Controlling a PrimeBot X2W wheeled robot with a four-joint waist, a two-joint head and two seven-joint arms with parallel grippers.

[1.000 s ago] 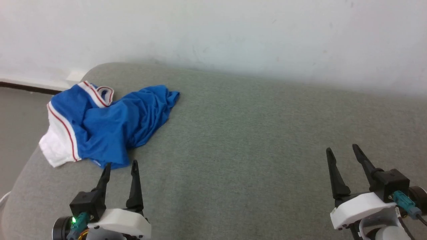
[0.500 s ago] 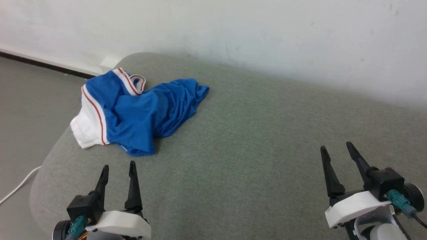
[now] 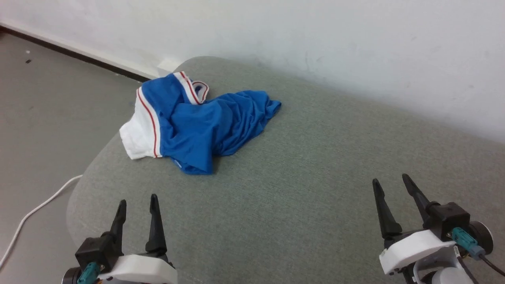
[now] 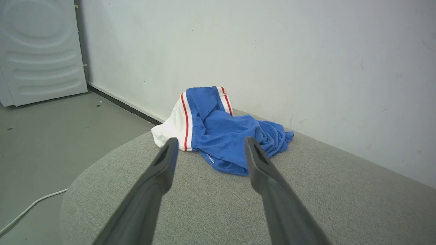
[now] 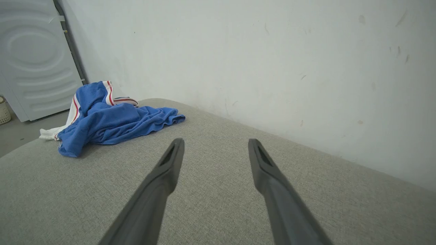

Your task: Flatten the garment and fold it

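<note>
The garment (image 3: 205, 126) lies crumpled in the upper left of the head view, near the rounded end of the grey padded surface (image 3: 300, 177) (blue body bunched, white red-striped sleeve toward the frame's left). The left gripper (image 3: 138, 198), at lower left, sits directly below it, fingers spread and empty, short of the cloth. The right gripper (image 3: 389, 178), at lower right, is also spread and empty, well apart from it.
</note>
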